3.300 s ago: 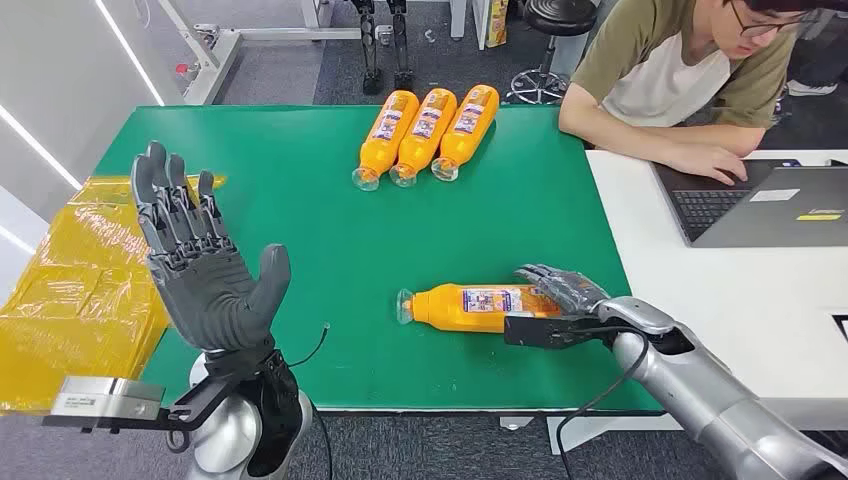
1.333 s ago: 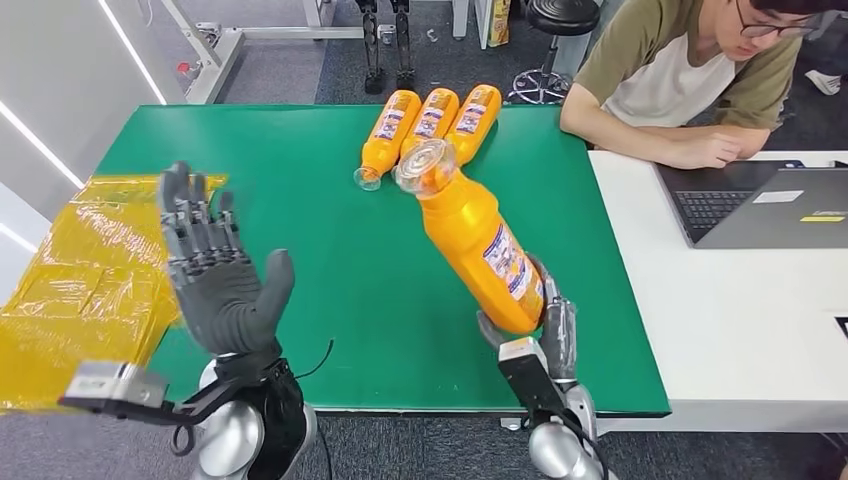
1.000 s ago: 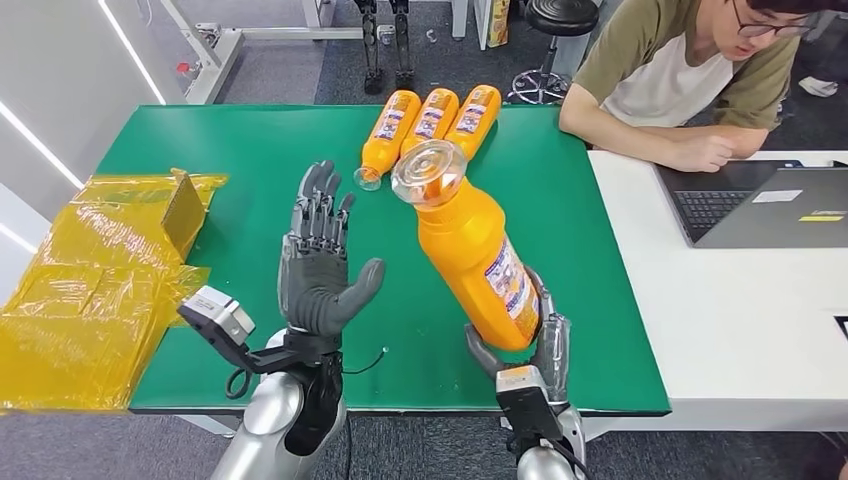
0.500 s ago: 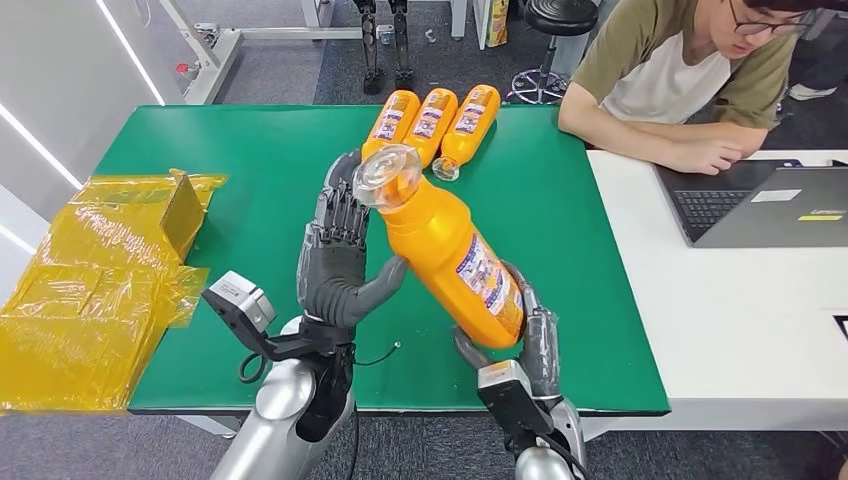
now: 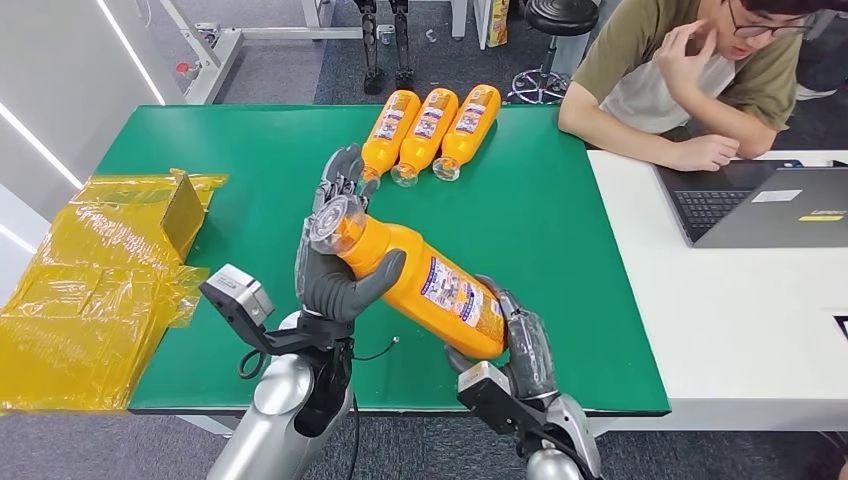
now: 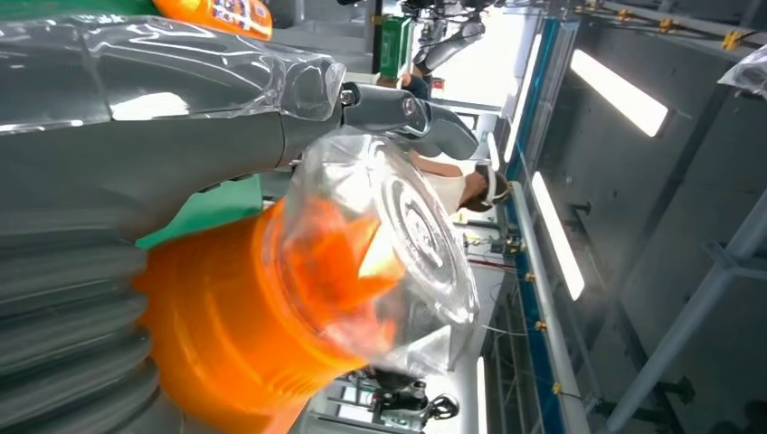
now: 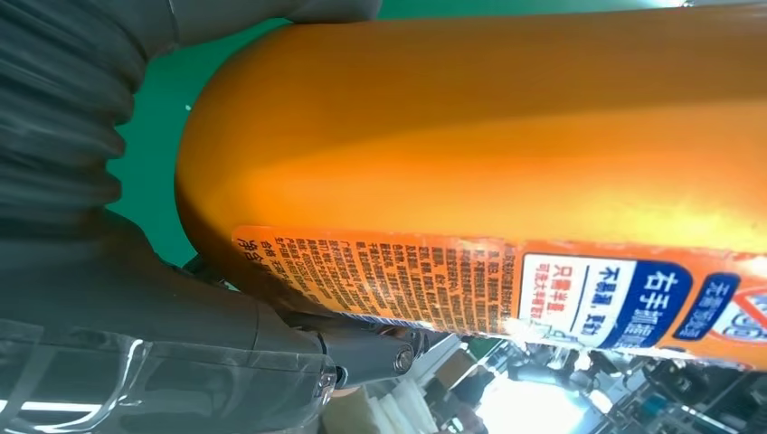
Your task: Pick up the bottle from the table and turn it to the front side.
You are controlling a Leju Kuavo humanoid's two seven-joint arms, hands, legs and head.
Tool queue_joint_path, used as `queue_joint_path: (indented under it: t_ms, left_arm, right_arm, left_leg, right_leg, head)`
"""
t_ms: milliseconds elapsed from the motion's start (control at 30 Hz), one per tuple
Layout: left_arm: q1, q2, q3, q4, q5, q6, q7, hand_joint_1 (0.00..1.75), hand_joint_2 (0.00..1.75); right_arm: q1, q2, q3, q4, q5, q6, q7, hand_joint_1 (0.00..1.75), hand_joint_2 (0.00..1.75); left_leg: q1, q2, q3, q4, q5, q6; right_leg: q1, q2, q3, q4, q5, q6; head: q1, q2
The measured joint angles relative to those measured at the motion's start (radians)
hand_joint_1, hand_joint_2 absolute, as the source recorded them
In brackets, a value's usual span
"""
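The right robot hand grasps the base end of the orange bottle, its fingers wrapped around the wide bottom, and holds it lifted above the near part of the green worktop. The bottle lies tilted, its clear cap pointing up and to the left, its printed label facing upward. The left robot hand is still open, with the bottle's neck between its thumb and palm, thumb reaching over the shoulder and the fingers standing up behind the cap; the left wrist view shows the cap close against the palm. In the right wrist view the label's text runs along the bottle beside the fingers. Three more orange bottles lie side by side at the far middle of the worktop, caps toward the robot. A yellow plastic-wrapped bundle sits at the left edge. At far right a person sits at a white desk with a laptop.
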Motion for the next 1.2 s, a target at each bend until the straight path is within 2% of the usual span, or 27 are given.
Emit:
queue_joint_path:
  t_ms: [100, 133, 267, 300, 567, 933, 1067, 1100, 1200]
  left_arm:
    - [0.000, 0.000, 0.000, 0.000, -0.001, 0.000, 0.001, 0.00, 1.75]
    - [0.000, 0.000, 0.000, 0.000, -0.001, -0.001, 0.001, 0.06, 1.75]
    - [0.000, 0.000, 0.000, 0.000, -0.005, -0.006, 0.002, 1.69, 1.75]
    - [0.000, 0.000, 0.000, 0.000, -0.008, -0.010, 0.002, 1.75, 1.75]
    - [-0.003, -0.002, 0.000, 0.000, -0.017, -0.035, 0.003, 1.75, 1.75]
    - [-0.005, -0.004, 0.000, 0.000, -0.005, -0.023, 0.003, 1.75, 1.75]
    - [-0.007, -0.009, 0.000, 0.000, -0.005, -0.021, 0.004, 1.75, 1.75]
    - [-0.008, -0.009, 0.000, 0.000, -0.004, -0.020, 0.004, 1.75, 1.75]
    - [-0.015, -0.010, 0.000, 0.002, -0.002, -0.012, 0.004, 1.75, 1.75]
  right_arm:
    - [-0.001, -0.005, 0.000, 0.000, 0.004, 0.006, 0.000, 1.75, 1.75]
    - [-0.001, -0.006, -0.001, 0.000, 0.005, 0.007, 0.000, 1.75, 1.75]
    - [-0.002, -0.009, -0.001, 0.000, 0.013, 0.007, -0.002, 1.75, 1.75]
    - [-0.002, -0.009, -0.002, 0.000, 0.015, 0.007, -0.003, 1.75, 1.75]
    - [0.003, -0.009, -0.010, -0.004, 0.015, -0.012, -0.012, 1.75, 1.75]
    - [0.010, -0.009, -0.014, -0.007, 0.010, -0.025, -0.027, 1.72, 1.75]
    - [0.016, -0.006, -0.014, -0.009, 0.019, -0.052, -0.036, 0.05, 1.75]
    - [0.017, -0.003, -0.013, -0.010, 0.023, -0.063, -0.039, 0.00, 1.75]
    - [0.022, 0.011, -0.013, -0.012, 0.018, -0.099, -0.052, 0.00, 1.75]
  left_leg:
    - [0.000, 0.000, 0.000, 0.000, 0.000, 0.000]
    - [0.000, 0.000, 0.000, 0.000, 0.000, 0.000]
    - [0.000, 0.000, 0.000, 0.000, 0.000, 0.000]
    - [0.000, 0.000, 0.000, 0.000, 0.000, 0.000]
    - [0.000, 0.000, 0.000, 0.000, 0.000, 0.000]
    - [0.000, 0.000, 0.000, 0.000, 0.000, 0.000]
    - [0.000, 0.000, 0.000, 0.000, 0.000, 0.000]
    - [0.000, 0.000, 0.000, 0.000, 0.000, 0.000]
    - [0.000, 0.000, 0.000, 0.000, 0.000, 0.000]
  right_leg:
    - [0.000, 0.000, 0.000, 0.000, 0.000, 0.000]
    - [0.000, 0.000, 0.000, 0.000, 0.000, 0.000]
    - [0.000, 0.000, 0.000, 0.000, 0.000, 0.000]
    - [0.000, 0.000, 0.000, 0.000, 0.000, 0.000]
    - [0.000, 0.000, 0.000, 0.000, 0.000, 0.000]
    - [0.000, 0.000, 0.000, 0.000, 0.000, 0.000]
    - [0.000, 0.000, 0.000, 0.000, 0.000, 0.000]
    - [0.000, 0.000, 0.000, 0.000, 0.000, 0.000]
    - [0.000, 0.000, 0.000, 0.000, 0.000, 0.000]
  head:
    - [0.000, 0.000]
    - [0.000, 0.000]
    - [0.000, 0.000]
    - [0.000, 0.000]
    - [0.000, 0.000]
    - [0.000, 0.000]
    - [0.000, 0.000]
    - [0.000, 0.000]
    - [0.000, 0.000]
